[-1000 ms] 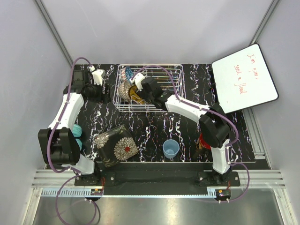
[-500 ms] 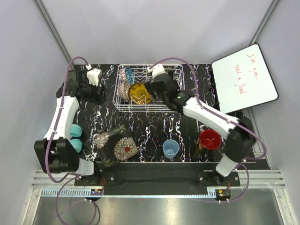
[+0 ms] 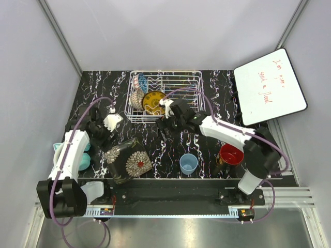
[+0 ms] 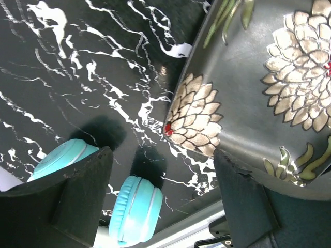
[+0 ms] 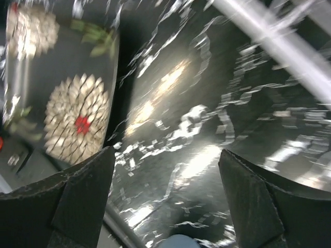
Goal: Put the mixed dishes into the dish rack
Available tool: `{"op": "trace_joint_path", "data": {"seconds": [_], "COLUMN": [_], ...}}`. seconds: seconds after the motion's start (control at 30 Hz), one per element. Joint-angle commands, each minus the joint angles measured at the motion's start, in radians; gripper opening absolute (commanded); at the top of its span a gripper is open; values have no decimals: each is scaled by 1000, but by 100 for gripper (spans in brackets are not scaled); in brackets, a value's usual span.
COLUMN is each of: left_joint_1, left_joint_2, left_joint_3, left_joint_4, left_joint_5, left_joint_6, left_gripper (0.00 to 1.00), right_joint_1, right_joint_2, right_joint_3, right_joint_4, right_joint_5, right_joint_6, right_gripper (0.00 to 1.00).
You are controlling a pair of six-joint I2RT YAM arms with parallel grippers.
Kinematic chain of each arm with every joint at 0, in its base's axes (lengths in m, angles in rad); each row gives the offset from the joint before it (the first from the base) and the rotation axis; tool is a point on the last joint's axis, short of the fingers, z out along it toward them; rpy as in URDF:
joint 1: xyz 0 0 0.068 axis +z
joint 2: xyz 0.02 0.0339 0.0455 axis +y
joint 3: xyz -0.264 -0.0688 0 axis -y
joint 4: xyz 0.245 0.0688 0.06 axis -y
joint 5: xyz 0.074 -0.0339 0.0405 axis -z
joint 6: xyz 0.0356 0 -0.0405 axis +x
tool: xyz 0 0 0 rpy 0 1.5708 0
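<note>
Lower left of the bench (image 3: 222, 90): dark square plate (image 3: 127, 160) lying flat, teal headphones (image 4: 135, 206) just beside it. Lower centre: blue cup (image 3: 189, 164); to its right, mug (image 3: 230, 154). Over the plate's corner, left gripper (image 4: 163, 155), spread wide, holding nothing. Mid-frame, right gripper (image 5: 165, 155), likewise spread and bare, just below the rack (image 3: 170, 72). Inside the rack's left part: yellow plate (image 3: 153, 102) and two bowls (image 3: 137, 98), on edge.

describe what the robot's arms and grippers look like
The left arm and right arm both have white shell links with black joints, and a thin purple cable loops along each. The left gripper and right gripper have broad matte black fingers with scuffed edges.
</note>
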Motion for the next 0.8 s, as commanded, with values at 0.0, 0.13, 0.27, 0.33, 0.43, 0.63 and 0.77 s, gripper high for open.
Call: {"op": "trace_joint_path", "data": {"seconds": [0.0, 0.13, 0.27, 0.33, 0.43, 0.63, 0.77], "left_joint_1": [-21, -71, -108, -108, -108, -110, -108], "left_joint_2": [-29, -59, -39, -22, -3, 6, 1], "left_joint_3": [-28, -127, -198, -218, -246, -308, -342], "left_joint_4": [76, 155, 218, 248, 295, 395, 441], "left_joint_5": [-27, -100, -157, -170, -185, -214, -222], "left_joint_6": [-29, -26, -24, -24, -17, 0, 12], "left_gripper": [81, 81, 81, 81, 80, 78, 77], "right_joint_1": [6, 6, 9, 18, 38, 71, 96], "right_joint_2": [95, 218, 270, 290, 321, 404, 453], "right_joint_3": [65, 110, 110, 110, 117, 168, 199], "right_joint_4": [61, 104, 149, 155, 163, 156, 153], "right_joint_5": [-266, -349, -385, -388, -411, -435, -455], "right_joint_6": [34, 36, 48, 48, 34, 22, 23], "right_gripper": [87, 85, 80, 78, 77, 75, 74]}}
